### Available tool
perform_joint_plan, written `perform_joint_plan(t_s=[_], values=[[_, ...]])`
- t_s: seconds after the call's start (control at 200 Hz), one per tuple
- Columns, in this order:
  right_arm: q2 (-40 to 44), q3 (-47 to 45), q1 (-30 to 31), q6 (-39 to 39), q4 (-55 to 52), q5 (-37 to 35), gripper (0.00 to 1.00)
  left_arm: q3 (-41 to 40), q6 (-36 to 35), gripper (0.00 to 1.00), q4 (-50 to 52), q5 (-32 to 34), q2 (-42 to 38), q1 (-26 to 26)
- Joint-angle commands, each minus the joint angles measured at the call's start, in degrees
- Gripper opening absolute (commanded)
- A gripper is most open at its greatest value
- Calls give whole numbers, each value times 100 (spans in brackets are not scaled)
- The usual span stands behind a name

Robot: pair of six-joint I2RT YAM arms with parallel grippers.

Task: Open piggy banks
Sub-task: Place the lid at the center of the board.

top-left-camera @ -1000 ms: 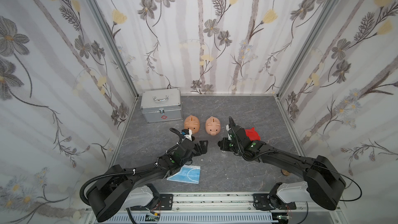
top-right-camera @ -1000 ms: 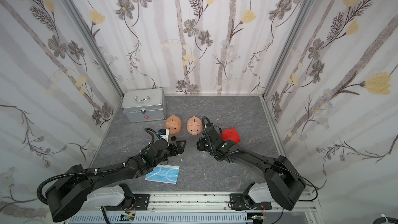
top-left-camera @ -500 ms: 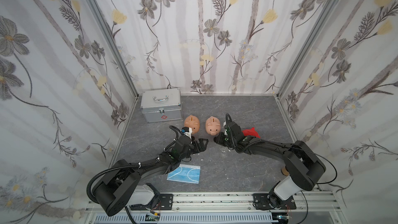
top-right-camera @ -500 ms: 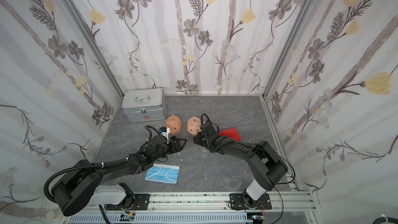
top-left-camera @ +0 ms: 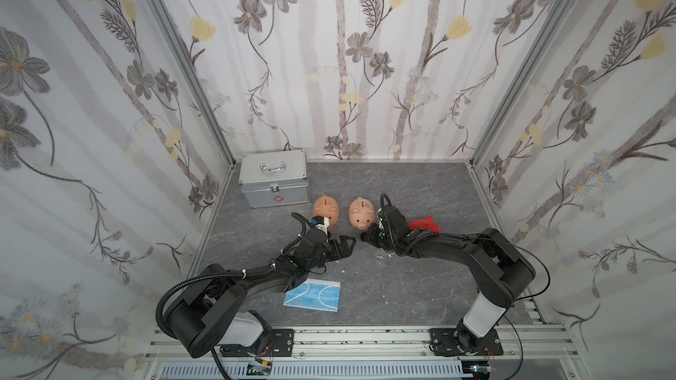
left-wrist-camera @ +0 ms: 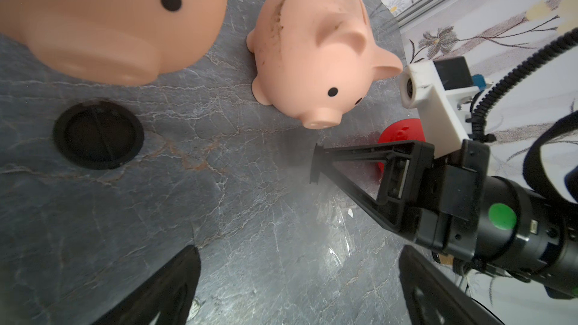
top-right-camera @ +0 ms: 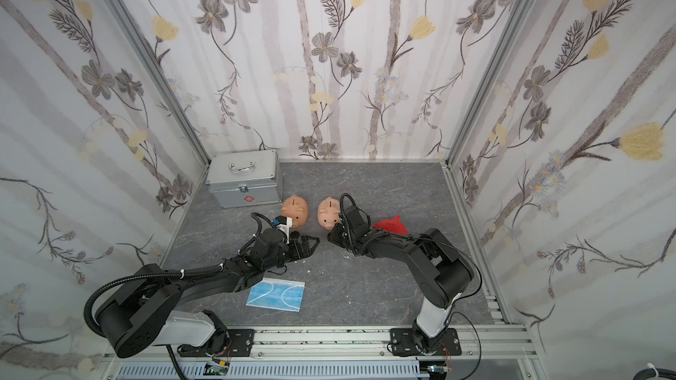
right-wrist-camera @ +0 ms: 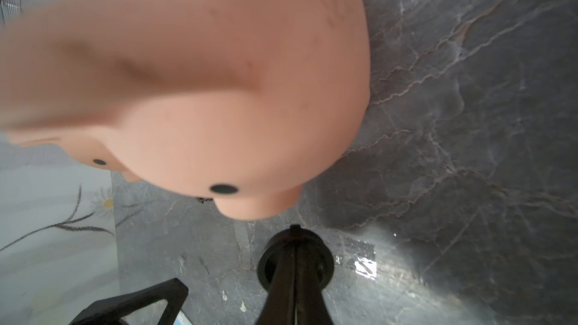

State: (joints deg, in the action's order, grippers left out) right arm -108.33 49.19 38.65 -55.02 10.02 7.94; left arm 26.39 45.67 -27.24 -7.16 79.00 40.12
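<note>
Two peach pigs (top-left-camera: 325, 207) upright; red pig (top-left-camera: 425, 224)

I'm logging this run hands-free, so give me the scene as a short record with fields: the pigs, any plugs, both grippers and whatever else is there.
Case-side peach pig: upright
Middle peach pig: upright, next to right gripper
Red pig: partly hidden behind right arm
Loose plug: flat on table by case-side peach pig
Held plug: pinched in shut right gripper
Left gripper: open, empty
Other: silver case, face mask
</note>
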Motion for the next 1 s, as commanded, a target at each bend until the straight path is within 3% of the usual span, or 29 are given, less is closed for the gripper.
perform_joint_plan(t_s=[0.0,0.635,0.874,0.994], values=[[-65,77,-50,-66,368,67,0,46,73,100,-137,-11,18,-4],[-256,243,-179,3,346,181,0,-50,74,100,-195,-33,118,65],[-388,212,-170,-87,507,361,4,14,91,100,-356,-74,361,207],[-412,223,-171,-87,536,409,12,33,65,100,-326,-70,363,207]])
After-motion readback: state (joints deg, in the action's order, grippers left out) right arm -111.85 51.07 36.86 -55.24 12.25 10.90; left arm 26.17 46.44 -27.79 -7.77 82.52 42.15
